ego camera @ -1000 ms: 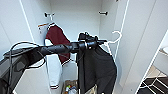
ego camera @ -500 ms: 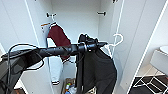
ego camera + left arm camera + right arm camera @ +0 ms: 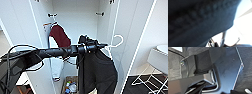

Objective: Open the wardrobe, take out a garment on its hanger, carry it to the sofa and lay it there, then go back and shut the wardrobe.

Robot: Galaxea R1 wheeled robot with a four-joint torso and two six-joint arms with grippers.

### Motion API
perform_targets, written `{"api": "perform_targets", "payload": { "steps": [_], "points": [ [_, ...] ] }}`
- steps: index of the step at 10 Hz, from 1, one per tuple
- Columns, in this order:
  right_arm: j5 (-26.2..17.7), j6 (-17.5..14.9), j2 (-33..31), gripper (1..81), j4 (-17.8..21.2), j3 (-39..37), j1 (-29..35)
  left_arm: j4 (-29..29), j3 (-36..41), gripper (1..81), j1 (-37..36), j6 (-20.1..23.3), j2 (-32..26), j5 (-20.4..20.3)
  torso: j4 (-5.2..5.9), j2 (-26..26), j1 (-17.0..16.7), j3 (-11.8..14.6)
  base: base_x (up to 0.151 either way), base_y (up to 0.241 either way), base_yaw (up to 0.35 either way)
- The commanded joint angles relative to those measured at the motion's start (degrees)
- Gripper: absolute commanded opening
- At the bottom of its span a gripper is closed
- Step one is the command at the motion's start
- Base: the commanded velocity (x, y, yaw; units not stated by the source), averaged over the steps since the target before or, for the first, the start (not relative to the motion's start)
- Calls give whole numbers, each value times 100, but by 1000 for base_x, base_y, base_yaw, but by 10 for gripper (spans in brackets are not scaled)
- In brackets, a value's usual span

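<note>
Both doors of the wardrobe (image 3: 30,30) stand open before us. Our left claw (image 3: 100,46) is clamped on the white hanger (image 3: 116,42), and the dark garment (image 3: 98,71) hangs from it just outside. Our right claw's state we cannot tell.

Head camera faces open wardrobe (image 3: 75,22) closely, high.

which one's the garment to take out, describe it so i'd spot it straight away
Look at the open white wardrobe. In front of it the left gripper holds up a white hanger, and the garment drapes down from it, long and plain black. The maroon jacket with white sleeves hangs deeper inside on the rail, smaller and red rather than black.
</note>
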Motion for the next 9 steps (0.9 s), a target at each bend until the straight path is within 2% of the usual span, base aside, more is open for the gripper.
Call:
{"api": "perform_targets", "payload": {
  "steps": [1,4,8,9],
  "points": [
    [-385,-17,51,811,30,48,183,69,121,10,-949,153,-1,-68,0,0,0,0,0,0,0],
    [-385,-17,51,811,30,48,183,86,332,10,-818,240,-54,-156,0,-5,-7,2,0,0,0],
    [-385,-17,34,811,39,48,209,77,1014,10,43,1143,-535,-182,0,-5,-7,2,0,0,0],
    [-377,-17,34,811,39,48,209,77,1183,10,228,1250,-720,-225,0,-5,-7,2,0,0,0]
  ]
}}
